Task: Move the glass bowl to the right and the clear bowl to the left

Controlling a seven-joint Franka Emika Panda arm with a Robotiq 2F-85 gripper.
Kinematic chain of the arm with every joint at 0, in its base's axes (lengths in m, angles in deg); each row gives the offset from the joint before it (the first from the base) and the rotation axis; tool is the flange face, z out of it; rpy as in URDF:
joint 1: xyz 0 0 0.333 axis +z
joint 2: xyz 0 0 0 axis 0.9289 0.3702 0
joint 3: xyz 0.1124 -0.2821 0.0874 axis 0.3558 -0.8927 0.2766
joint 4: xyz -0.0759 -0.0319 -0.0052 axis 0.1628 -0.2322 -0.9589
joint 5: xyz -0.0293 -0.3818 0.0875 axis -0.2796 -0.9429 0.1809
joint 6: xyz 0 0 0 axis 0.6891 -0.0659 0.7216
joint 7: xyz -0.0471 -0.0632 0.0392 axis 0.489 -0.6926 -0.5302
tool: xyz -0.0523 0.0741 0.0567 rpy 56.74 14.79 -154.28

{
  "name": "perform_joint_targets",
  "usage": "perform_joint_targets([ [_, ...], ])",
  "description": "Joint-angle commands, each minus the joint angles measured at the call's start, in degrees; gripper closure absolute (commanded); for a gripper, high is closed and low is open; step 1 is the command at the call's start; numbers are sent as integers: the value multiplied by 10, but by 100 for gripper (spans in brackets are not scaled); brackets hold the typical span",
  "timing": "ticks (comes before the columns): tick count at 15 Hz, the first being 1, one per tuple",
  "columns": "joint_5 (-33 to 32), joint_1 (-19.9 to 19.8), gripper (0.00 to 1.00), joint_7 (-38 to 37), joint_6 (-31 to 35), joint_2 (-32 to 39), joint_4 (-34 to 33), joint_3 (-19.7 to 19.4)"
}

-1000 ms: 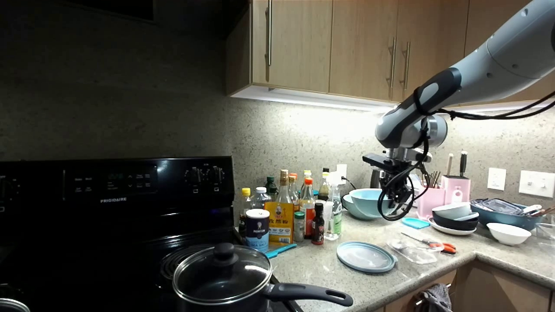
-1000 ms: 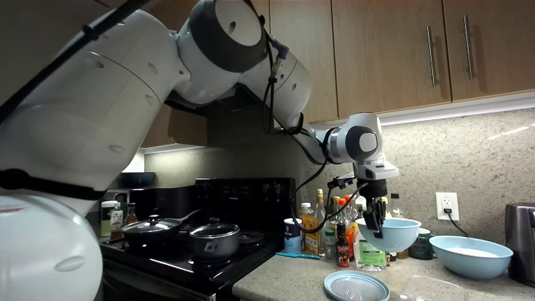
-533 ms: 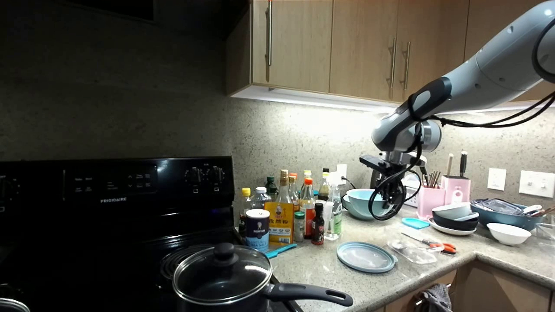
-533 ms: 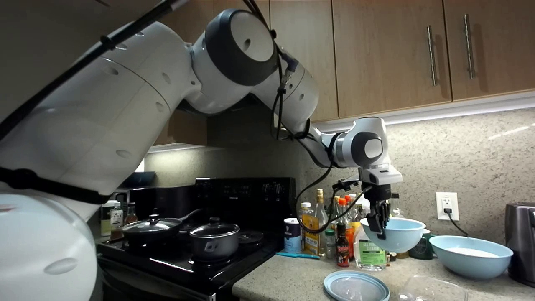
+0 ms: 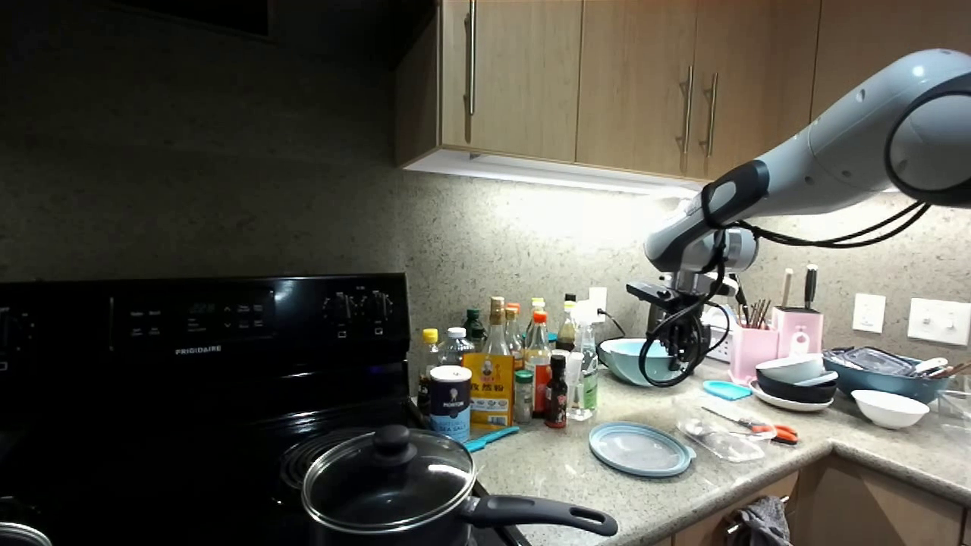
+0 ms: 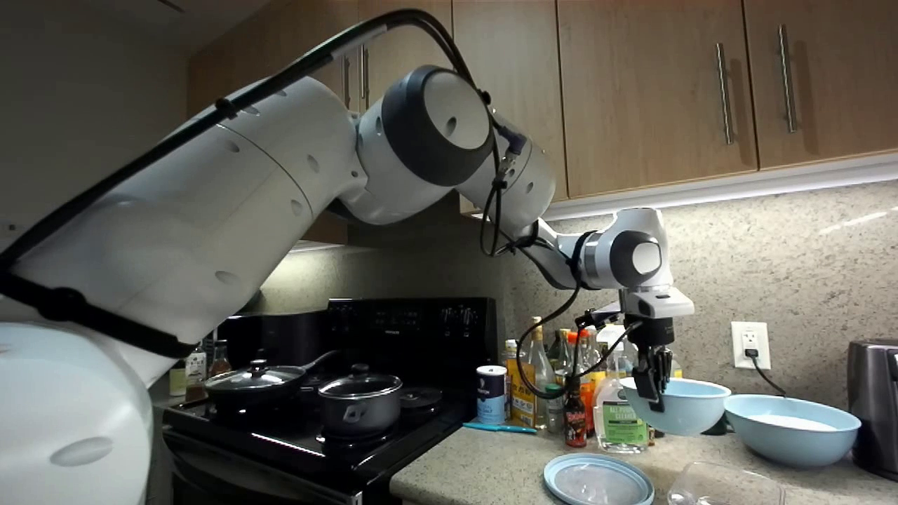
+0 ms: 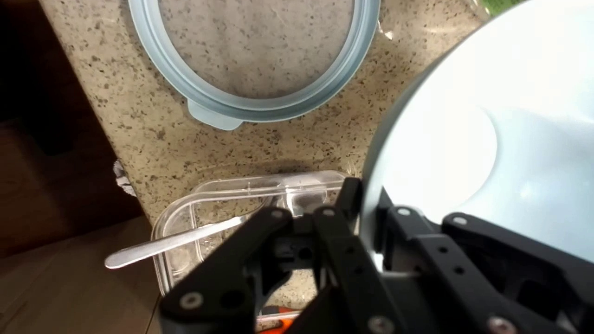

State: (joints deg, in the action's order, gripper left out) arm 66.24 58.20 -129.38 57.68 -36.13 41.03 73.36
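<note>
The glass bowl (image 6: 684,410), light blue, round and deep, hangs level with its rim pinched by my gripper (image 6: 656,389). In the wrist view the jaws of the gripper (image 7: 366,199) stand either side of the bowl wall, one finger inside and one outside. Much of the bowl (image 7: 501,120) fills the right of that view. I take as the clear bowl (image 7: 260,183) a shallow see-through container with a spoon in it, partly hidden behind the gripper. It lies on the counter near the front edge.
A wider light-blue bowl (image 6: 793,435) stands on the counter beside the held one, near a toaster (image 6: 873,407). A flat blue-rimmed lid (image 5: 641,450) lies in front. Several bottles and a spray bottle (image 6: 621,421) stand behind. Wall cabinets (image 6: 656,91) hang above.
My arm has come down and carried the glass bowl lower and toward the wider blue bowl. Their rims now overlap in an exterior view. The grip is unchanged.
</note>
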Motion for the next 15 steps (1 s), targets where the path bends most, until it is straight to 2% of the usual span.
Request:
perform_joint_targets([
  [1, 14, -26, 92, -14, -59, 59, -103, 9],
  [9, 15, -60, 93, 35, -165, 173, -276, 52],
  [15, 5, -64, 93, 29, -241, 228, -368, 57],
])
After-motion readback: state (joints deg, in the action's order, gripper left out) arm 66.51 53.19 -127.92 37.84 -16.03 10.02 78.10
